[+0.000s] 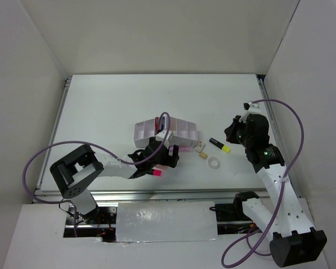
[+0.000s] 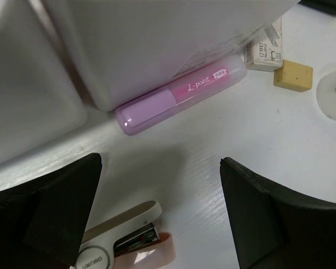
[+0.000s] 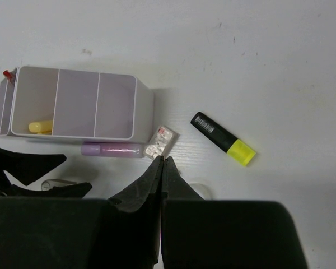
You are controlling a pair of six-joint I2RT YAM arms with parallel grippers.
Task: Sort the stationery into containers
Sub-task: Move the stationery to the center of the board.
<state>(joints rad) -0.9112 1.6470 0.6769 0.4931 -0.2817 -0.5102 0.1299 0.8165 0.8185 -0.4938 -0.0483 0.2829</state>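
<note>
The white organiser [image 1: 173, 133] stands mid-table; it also shows in the right wrist view [image 3: 78, 103] with a cream-yellow stick [image 3: 36, 127] in one compartment. A purple marker [image 2: 179, 95] lies on the table against its front wall. My left gripper [image 2: 159, 207] is open and empty, just in front of the marker, over a small white-and-pink stapler [image 2: 123, 238]. A wrapped eraser [image 2: 264, 47], a tan eraser [image 2: 293, 75] and a clear tape ring [image 2: 333, 95] lie to the right. A black-yellow highlighter [image 1: 219, 145] lies beyond them. My right gripper [image 3: 161, 159] is shut and empty, raised to the right of the erasers.
White walls enclose the table [image 1: 112, 106] on three sides. The organiser's left unit [image 1: 145, 130] holds items with a red tip showing. My left arm [image 1: 106, 165] stretches low across the front left. A purple cable [image 1: 291, 112] loops beside the right arm.
</note>
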